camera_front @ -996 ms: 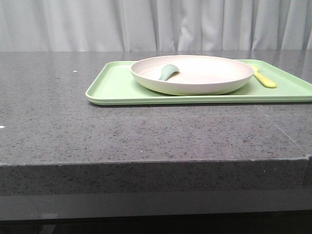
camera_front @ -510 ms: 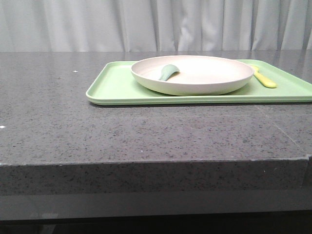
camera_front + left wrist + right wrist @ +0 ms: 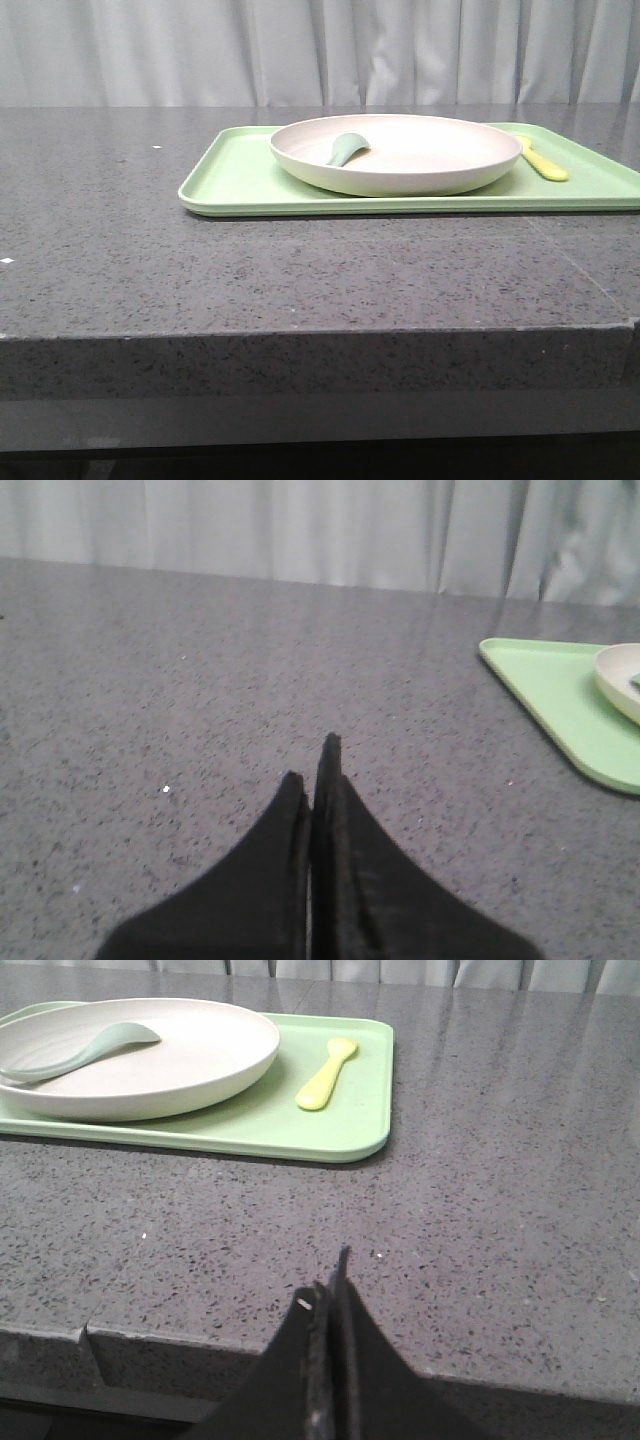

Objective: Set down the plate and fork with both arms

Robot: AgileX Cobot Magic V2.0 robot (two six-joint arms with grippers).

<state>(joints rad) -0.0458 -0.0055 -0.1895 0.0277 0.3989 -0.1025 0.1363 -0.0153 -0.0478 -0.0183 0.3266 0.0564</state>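
Observation:
The off-white plate (image 3: 420, 155) (image 3: 170, 1055) rests on a light green tray (image 3: 240, 180) (image 3: 350, 1130) at the far right of the grey table. A grey-green utensil (image 3: 345, 150) (image 3: 75, 1050) lies inside the plate. The pale-yellow fork (image 3: 545, 162) (image 3: 326, 1074) lies on the tray just right of the plate. My left gripper (image 3: 312, 765) is shut and empty, low over bare table well left of the tray (image 3: 560, 705); the plate's (image 3: 618, 675) edge shows there. My right gripper (image 3: 330, 1275) is shut and empty near the table's front edge, short of the tray. Neither gripper appears in the front view.
The grey speckled stone table (image 3: 150, 260) has a thick front edge (image 3: 300, 365). A pale curtain (image 3: 300, 50) hangs behind it.
The front view has shifted very slightly, so the tray sits a few pixels further right. Nothing on the tray has moved.

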